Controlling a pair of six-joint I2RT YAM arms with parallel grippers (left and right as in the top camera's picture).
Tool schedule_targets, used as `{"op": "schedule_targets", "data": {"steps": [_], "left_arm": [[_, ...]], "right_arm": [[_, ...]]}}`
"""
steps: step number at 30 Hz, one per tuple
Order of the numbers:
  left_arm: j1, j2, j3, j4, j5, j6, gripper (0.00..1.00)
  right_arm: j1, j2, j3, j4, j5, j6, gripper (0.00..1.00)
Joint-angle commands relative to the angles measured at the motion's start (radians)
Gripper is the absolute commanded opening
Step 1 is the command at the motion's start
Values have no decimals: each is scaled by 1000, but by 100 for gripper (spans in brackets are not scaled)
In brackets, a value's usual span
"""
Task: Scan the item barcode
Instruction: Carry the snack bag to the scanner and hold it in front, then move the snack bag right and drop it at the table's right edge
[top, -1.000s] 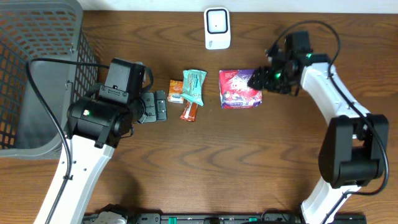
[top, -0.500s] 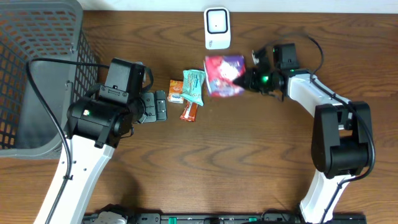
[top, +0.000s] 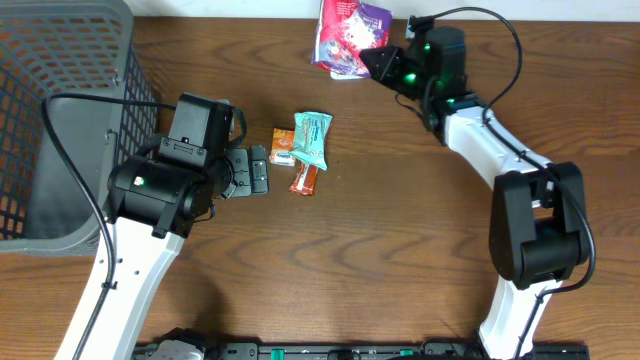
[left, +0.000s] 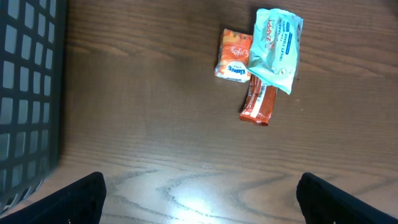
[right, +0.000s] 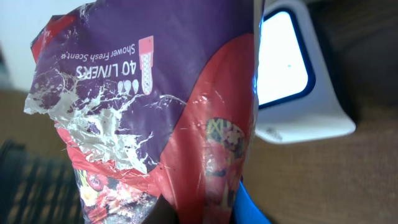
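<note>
The item is a purple and red liner pack (top: 343, 28), held up at the back edge of the table. My right gripper (top: 376, 60) is shut on its lower edge. In the right wrist view the pack (right: 155, 106) fills the frame, pinched in my right gripper (right: 208, 214), with the white barcode scanner (right: 292, 87) right behind it. From overhead the pack covers the scanner. My left gripper (top: 245, 172) hangs open above bare wood (left: 202, 205), left of the other items.
A teal packet (top: 311, 140), a small orange packet (top: 284, 147) and a red-brown bar (top: 304, 180) lie together mid-table. A grey mesh basket (top: 60, 110) stands at the far left, beside the left arm.
My right gripper closed on the liner pack and carried it off the table to the back, over the scanner. The left arm has not moved.
</note>
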Motion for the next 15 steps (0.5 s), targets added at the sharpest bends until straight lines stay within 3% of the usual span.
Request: {"op": "schedule_targets", "data": {"steps": [1, 9, 15], "left_arm": [[5, 5, 2, -2, -9, 6, 98], [5, 5, 2, -2, -9, 6, 98], [5, 5, 2, -3, -9, 6, 98]], "right_arm": [[22, -7, 10, 40, 211, 36, 1], [-2, -10, 16, 34, 228, 7, 1], [-156, -72, 16, -35, 108, -6, 1]]}}
